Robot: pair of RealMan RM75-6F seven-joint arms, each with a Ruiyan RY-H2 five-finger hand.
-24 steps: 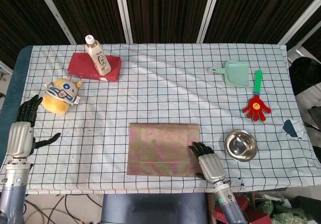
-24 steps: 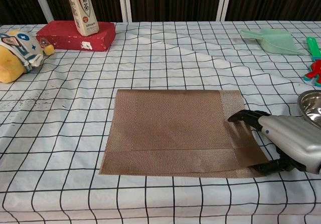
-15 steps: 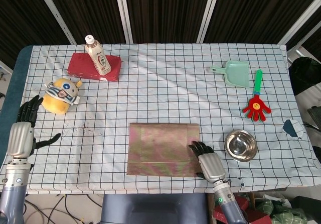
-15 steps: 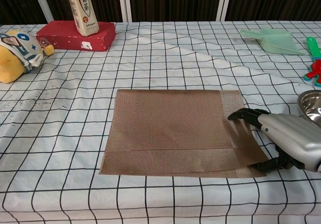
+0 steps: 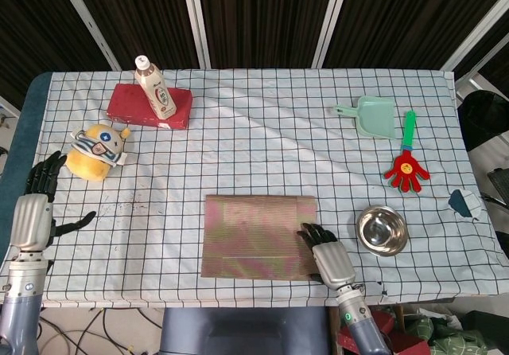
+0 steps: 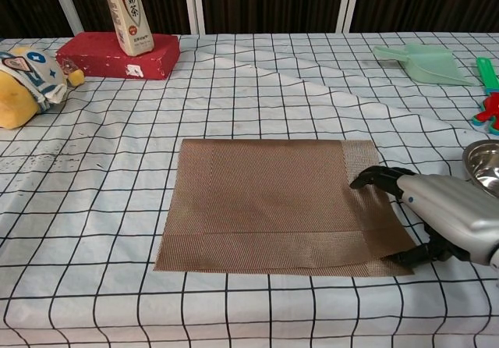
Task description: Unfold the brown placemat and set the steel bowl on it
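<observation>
A table covered with a white cloth [image 5: 262, 140] printed in a black grid stands in front of dark slatted panels.

The right hand [image 5: 329, 258] [image 6: 446, 211] lies at the near edge, palm down, its dark fingers [image 6: 374, 178] reaching over the right border of the brown placemat [image 5: 256, 236] [image 6: 269, 204] and its thumb curled by the mat's near right corner. The fingers are apart and only slightly bent; the chest view does not settle whether they pinch the mat's edge or only rest on it, so I cannot tell whether it grips. The mat is folded, with a doubled layer over most of it and a single strip showing along the right and near sides. The steel bowl [image 5: 382, 229] [image 6: 485, 164] sits on the cloth just to the right of this hand, off the mat.

The left hand [image 5: 36, 209] hangs past the table's left edge, far from the mat, fingers spread and holding nothing. Beyond it sits a yellow plush toy [image 5: 95, 151] [image 6: 25, 84], and further back a bottle [image 5: 154, 87] [image 6: 125, 11] stands on a red box [image 5: 149, 106] [image 6: 118, 54]. Well behind the right hand lie a green dustpan [image 5: 369, 117] [image 6: 417, 61] and a toy hand clapper [image 5: 407, 161].

Compared with a moment ago the right hand has moved slightly further over the mat, fingers on the same border. Mat and bowl have not moved.
</observation>
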